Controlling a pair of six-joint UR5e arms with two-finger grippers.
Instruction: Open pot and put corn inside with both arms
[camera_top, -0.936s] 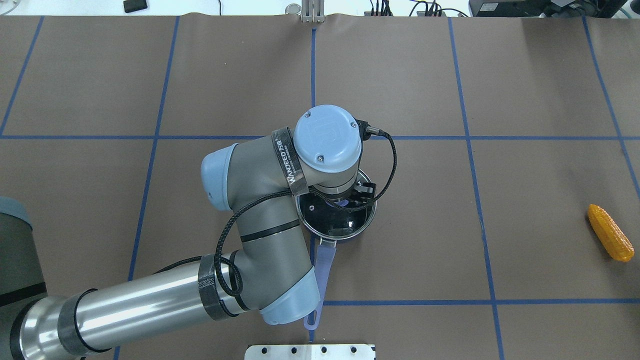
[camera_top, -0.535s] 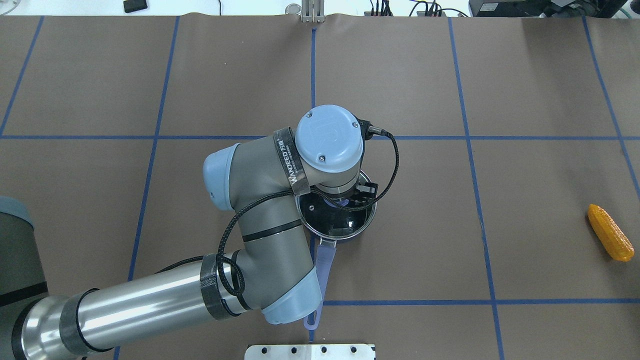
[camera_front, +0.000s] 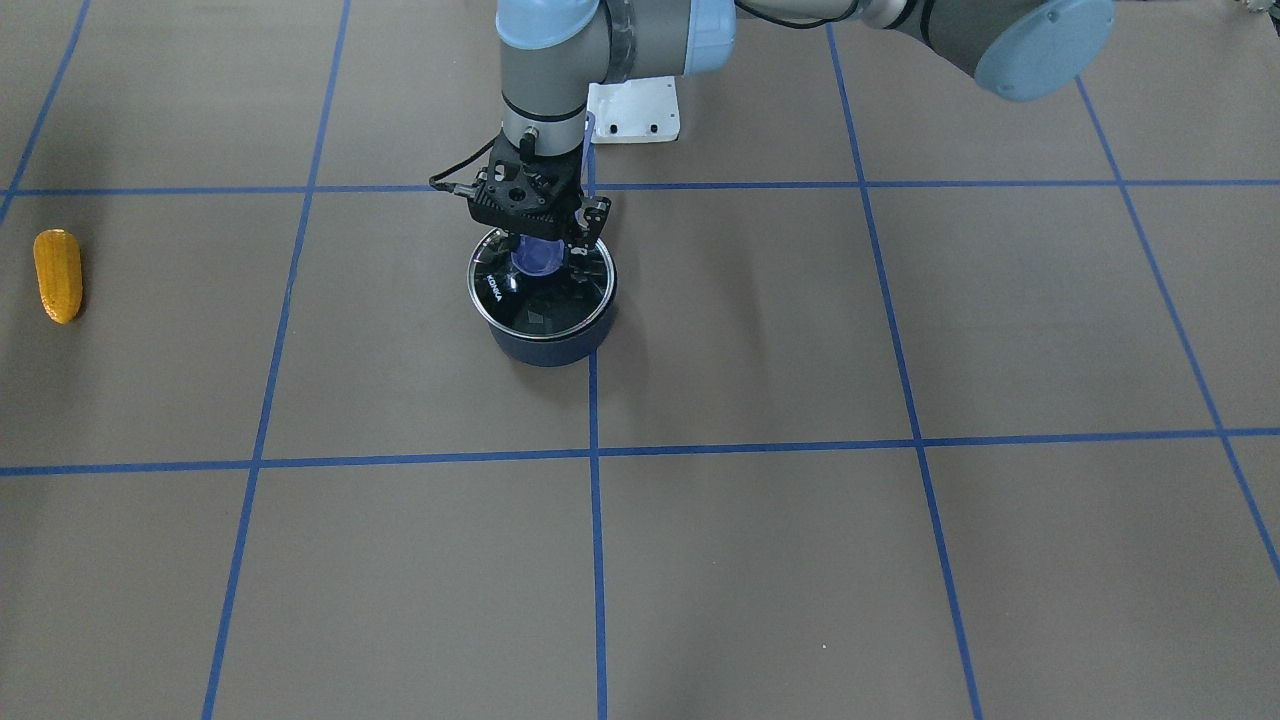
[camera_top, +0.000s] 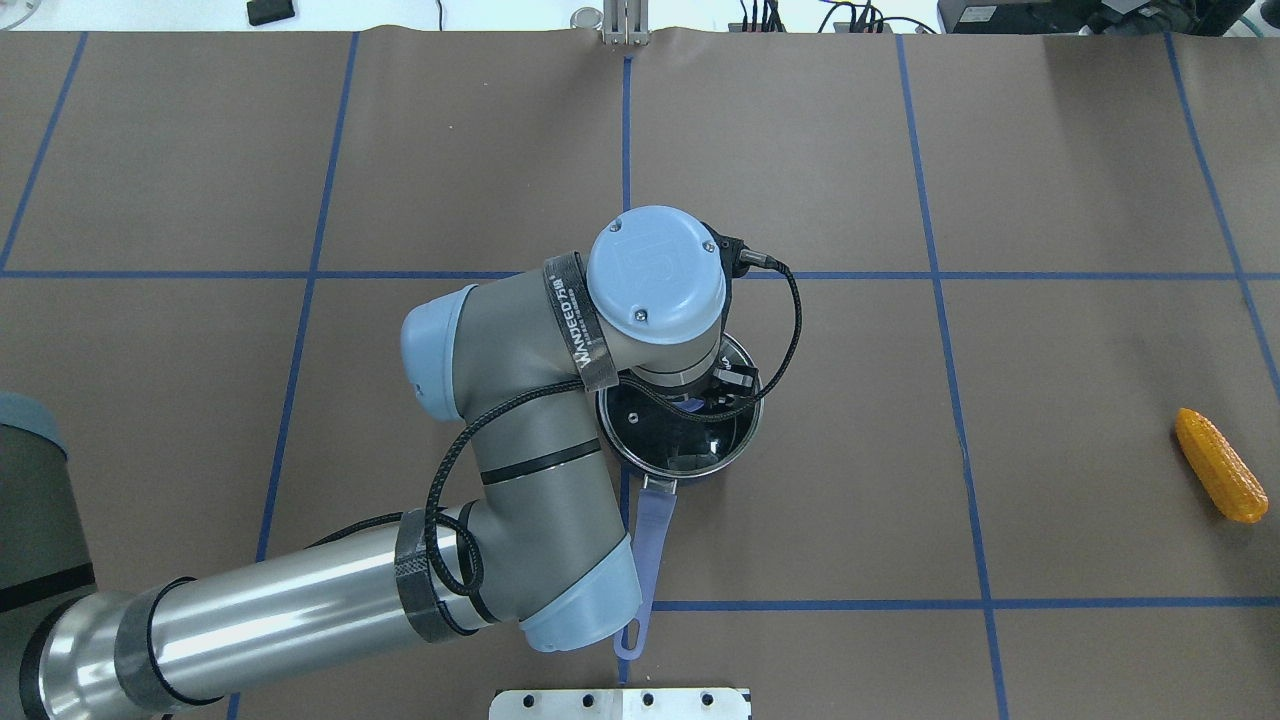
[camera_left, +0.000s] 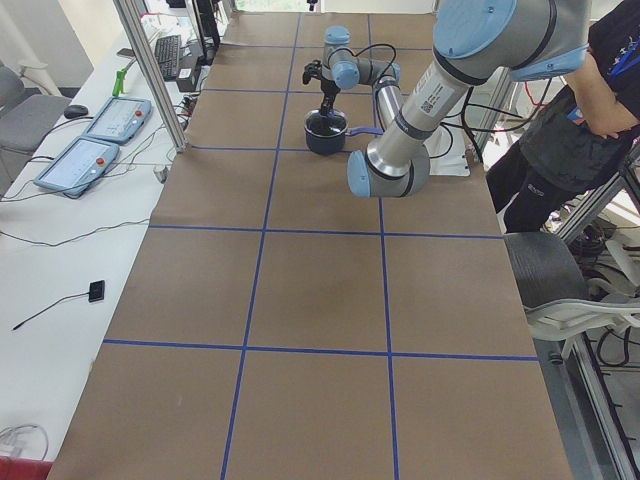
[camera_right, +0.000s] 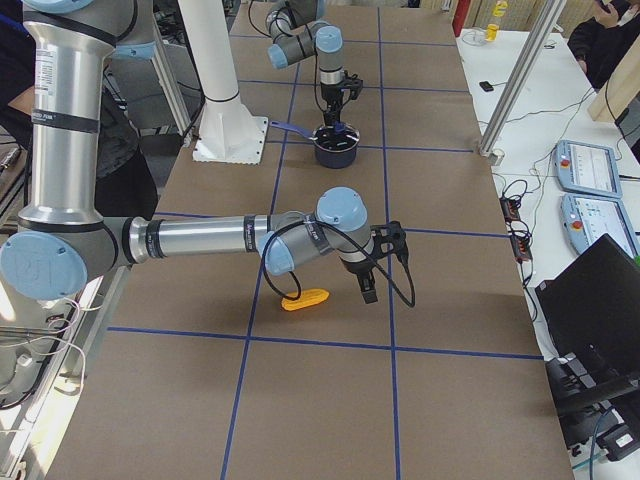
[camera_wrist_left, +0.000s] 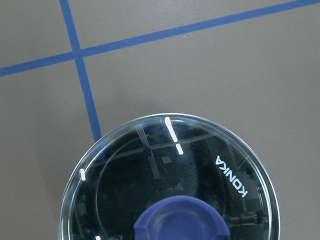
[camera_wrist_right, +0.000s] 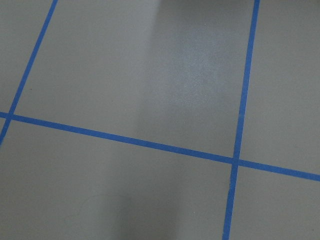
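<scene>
Left gripper (camera_front: 541, 252) points straight down over the pot (camera_front: 552, 345), clamped on the blue knob (camera_front: 535, 260) of the glass lid (camera_front: 545, 305). The lid covers the pot's mouth, but I can't tell if it sits on the rim or hangs just off it. The pot's near the middle of the table (camera_top: 850, 500), and in the overhead view its handle (camera_top: 652, 530) points to 6 o'clock. Corn (camera_top: 1220, 465) lies flat, way out between 3 and 4 o'clock from the pot in that view, well apart from it. From the right-side camera the right gripper (camera_right: 366, 290) hangs just beside the corn, at its 3 o'clock, pointing down. Can't tell whether that one's open or closed. Its wrist cam only gets bare table and blue tape lines (camera_wrist_right: 150, 145).
</scene>
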